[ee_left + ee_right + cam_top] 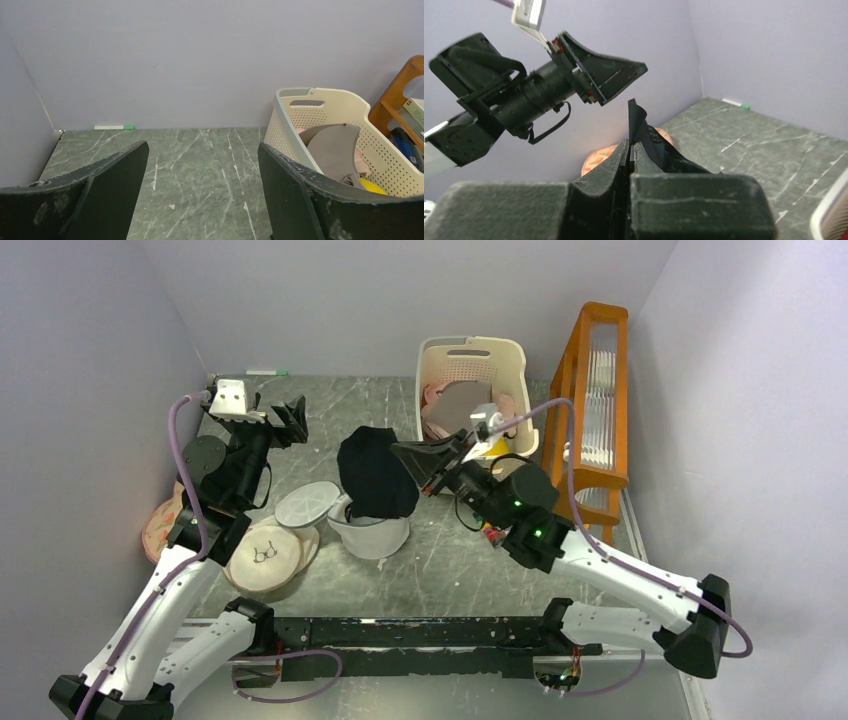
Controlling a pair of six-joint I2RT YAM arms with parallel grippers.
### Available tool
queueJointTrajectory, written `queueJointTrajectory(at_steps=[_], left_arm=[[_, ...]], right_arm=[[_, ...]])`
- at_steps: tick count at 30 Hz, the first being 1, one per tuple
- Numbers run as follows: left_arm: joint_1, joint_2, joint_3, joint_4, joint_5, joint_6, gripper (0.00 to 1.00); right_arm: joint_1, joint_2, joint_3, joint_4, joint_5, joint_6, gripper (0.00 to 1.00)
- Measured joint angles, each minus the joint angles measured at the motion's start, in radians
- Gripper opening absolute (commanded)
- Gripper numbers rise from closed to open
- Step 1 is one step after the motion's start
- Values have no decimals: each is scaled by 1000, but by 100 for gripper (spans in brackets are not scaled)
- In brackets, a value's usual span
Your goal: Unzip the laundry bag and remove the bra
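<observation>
While the right gripper (405,452) pinches the bra (375,475) and holds it raised, its lower edge hangs at the open mouth of the laundry bag (372,535) on the desk (450,550); the left gripper (292,420) hovers apart, spread wide, empty.

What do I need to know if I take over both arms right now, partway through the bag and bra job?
Left gripper: open, empty, raised over the table's far left, away from the bag.
Right gripper: shut on the bra, holding it up above the laundry bag.
Laundry bag: on the table near the centre, mouth open upward.
Done: bag unzipped, bra mostly lifted out.
Left: the bra's lower edge seems to hang at the bag's mouth; probably lift it clear, then set it down.
</observation>
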Motion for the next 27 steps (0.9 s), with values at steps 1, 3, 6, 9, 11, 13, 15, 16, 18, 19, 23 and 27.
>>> queueJointTrajectory(at_steps=[1,3,6,9,11,13,15,16,18,19,23,27], left_arm=[[0,1,0,0,0,0,91],[0,2,0,0,0,0,91],[0,5,0,0,0,0,91],[0,6,0,0,0,0,91],[0,6,0,0,0,-1,90],[0,8,0,0,0,-1,91],[0,11,0,0,0,-3,90],[0,14,0,0,0,-4,90],[0,18,0,0,0,-5,90],[0,20,0,0,0,-6,90],[0,29,0,-1,0,-8,90],[0,33,0,0,1,-11,90]], right_arm=[[0,-23,-9,0,13,-6,0],[0,-72,-32,2,44,-18,0],[0,-141,-68,4,102,-37,0],[0,-208,-99,-1,182,-55,0],[0,-241,-105,-11,253,-58,0],[0,-263,-105,-25,342,-55,0],[0,-277,-105,-39,456,-43,0],[0,-278,-105,-44,518,-39,0],[0,-267,-94,-69,621,-34,0],[0,-247,-71,-95,686,-34,0],[-2,-157,30,-143,849,-76,0],[-2,-96,101,-137,932,-172,0]])
